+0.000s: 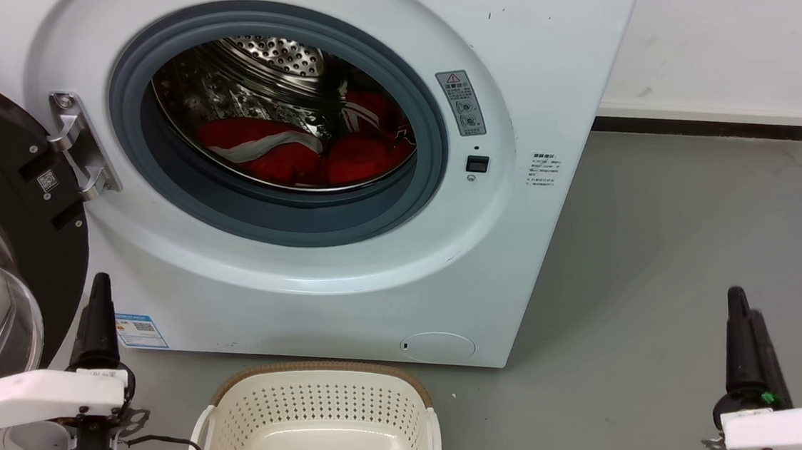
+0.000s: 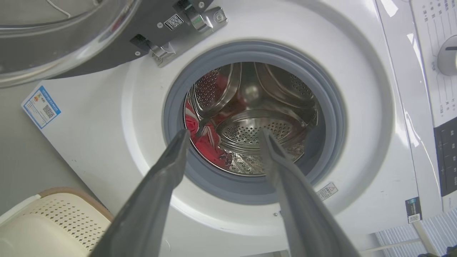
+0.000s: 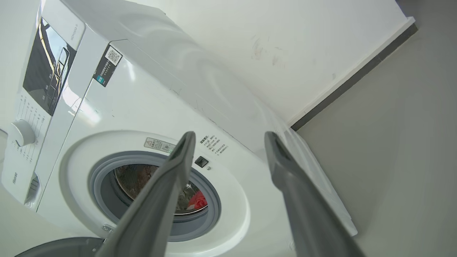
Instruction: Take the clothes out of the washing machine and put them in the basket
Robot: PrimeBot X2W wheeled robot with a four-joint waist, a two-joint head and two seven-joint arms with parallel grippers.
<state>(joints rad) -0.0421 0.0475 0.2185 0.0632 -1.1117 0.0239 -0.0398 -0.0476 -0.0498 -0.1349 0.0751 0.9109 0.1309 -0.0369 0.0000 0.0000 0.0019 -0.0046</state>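
inside the drum of the washing machine the red clothes lie heaped. the basket stands on the floor just before it. left tool and right tool both gape wide, gripping nothing.

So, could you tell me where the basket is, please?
In the head view, the basket sits at bottom centre, just in front of the washing machine.

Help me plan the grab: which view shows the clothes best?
Head view: the clothes lie spread and unobstructed, red with white. Left wrist view shows a partly hidden patch; right wrist view, a small red scrap.
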